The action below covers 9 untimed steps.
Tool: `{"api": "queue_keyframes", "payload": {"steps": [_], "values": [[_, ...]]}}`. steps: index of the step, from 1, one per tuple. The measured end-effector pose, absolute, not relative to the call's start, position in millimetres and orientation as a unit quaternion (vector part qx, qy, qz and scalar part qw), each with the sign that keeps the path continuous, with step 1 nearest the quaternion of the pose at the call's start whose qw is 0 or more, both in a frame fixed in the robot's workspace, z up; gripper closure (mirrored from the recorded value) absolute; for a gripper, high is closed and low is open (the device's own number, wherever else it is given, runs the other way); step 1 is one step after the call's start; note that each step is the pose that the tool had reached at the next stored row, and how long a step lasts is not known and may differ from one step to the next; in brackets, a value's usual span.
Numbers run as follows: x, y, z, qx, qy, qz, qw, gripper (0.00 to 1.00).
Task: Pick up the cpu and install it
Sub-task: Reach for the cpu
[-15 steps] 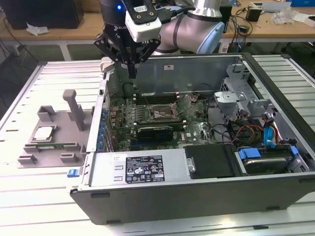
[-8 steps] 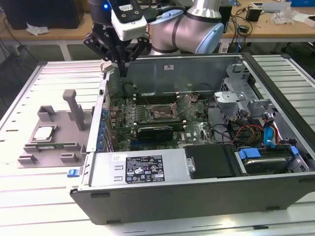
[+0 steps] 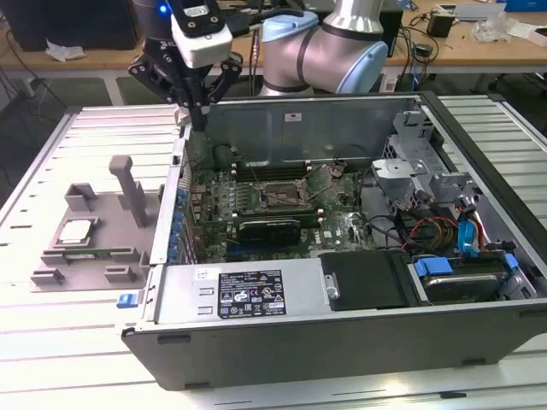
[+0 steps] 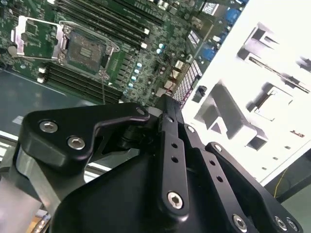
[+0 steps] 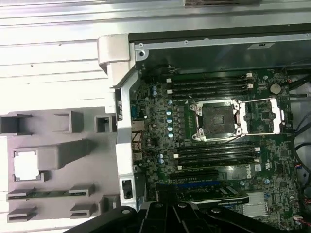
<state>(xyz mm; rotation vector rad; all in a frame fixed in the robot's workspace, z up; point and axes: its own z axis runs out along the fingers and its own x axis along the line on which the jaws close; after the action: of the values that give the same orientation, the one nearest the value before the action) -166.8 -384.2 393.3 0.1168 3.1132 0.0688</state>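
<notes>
The pick-up seemed not yet begun. The small, square, silver-topped cpu (image 3: 75, 231) lay flat in its recess on the grey plastic tray (image 3: 128, 184) with upright posts. The tray sat on the slatted white worktop (image 3: 85, 359), just beside the open dark-grey computer case (image 3: 342, 342). The black tool (image 3: 199, 120) hung above the case wall nearest the tray, closed together and empty. The green motherboard's metal-framed socket (image 3: 280, 195) stood uncovered. A grasp would probably call for parting the tool and squaring it over the chip's edges.
</notes>
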Motion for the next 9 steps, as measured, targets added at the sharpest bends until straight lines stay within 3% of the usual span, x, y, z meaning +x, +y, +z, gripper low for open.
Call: {"api": "queue_keyframes", "payload": {"steps": [9], "values": [[-192.4,-375.2,393.2,0.037,0.999,0.022,0.013,0.89]]}}
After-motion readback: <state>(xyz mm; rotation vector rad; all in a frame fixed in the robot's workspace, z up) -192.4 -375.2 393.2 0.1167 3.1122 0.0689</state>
